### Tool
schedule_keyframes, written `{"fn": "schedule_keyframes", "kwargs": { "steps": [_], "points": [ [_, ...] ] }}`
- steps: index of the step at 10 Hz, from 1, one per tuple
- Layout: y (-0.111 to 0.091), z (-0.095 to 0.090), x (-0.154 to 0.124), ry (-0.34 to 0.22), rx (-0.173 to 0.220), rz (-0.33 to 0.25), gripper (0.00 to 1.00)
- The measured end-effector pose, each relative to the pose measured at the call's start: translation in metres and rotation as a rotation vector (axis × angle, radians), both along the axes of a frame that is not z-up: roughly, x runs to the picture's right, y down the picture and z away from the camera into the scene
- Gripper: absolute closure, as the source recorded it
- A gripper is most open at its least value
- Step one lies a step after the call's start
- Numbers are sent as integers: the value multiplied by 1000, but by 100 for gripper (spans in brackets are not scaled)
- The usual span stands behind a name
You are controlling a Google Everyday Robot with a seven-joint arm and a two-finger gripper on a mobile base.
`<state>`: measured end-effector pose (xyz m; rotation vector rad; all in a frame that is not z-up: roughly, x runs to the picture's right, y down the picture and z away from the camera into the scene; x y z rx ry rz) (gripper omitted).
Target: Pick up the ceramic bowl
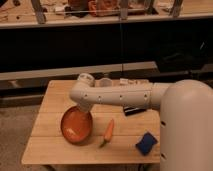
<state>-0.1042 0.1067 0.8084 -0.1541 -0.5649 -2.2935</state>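
I'm looking into what seems a lab or workshop: a small wooden tabletop (pixel 50 145) stands on a speckled floor (pixel 15 130) before long dark benches (pixel 60 47) with metal uprights (pixel 39 12) and clutter (pixel 100 7) on top. My gripper (pixel 82 106) sits low at the ceramic bowl's (pixel 76 126) far rim.

**Reporter:** Counted, what is on the one wooden table (pixel 50 145)?

**Robot:** One ceramic bowl (pixel 76 126), orange-brown. One carrot (pixel 108 132). One blue sponge (pixel 146 143). One small pale cup (pixel 104 82), at the far edge.

**Reporter:** That makes four. Anything more?

**Robot:** A fifth: one dark flat thing (pixel 132 110), half under my arm (pixel 120 95). I cannot tell what it is. A sixth: one small white thing, beside the cup.

**Reporter:** And of yourself?

**Robot:** One arm, stretched across the tabletop from the right. One gripper (pixel 83 106) at its end, down at the far rim of the bowl. One white body (pixel 187 125), rounded, at the table's right corner. Six things on one table, then, with one of each kind.
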Motion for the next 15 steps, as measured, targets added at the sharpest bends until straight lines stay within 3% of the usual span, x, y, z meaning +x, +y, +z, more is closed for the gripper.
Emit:
{"fn": "schedule_keyframes", "kwargs": {
  "steps": [15],
  "points": [
    [-7, 12, 6, -26, 45, -38, 99]
  ]
}}
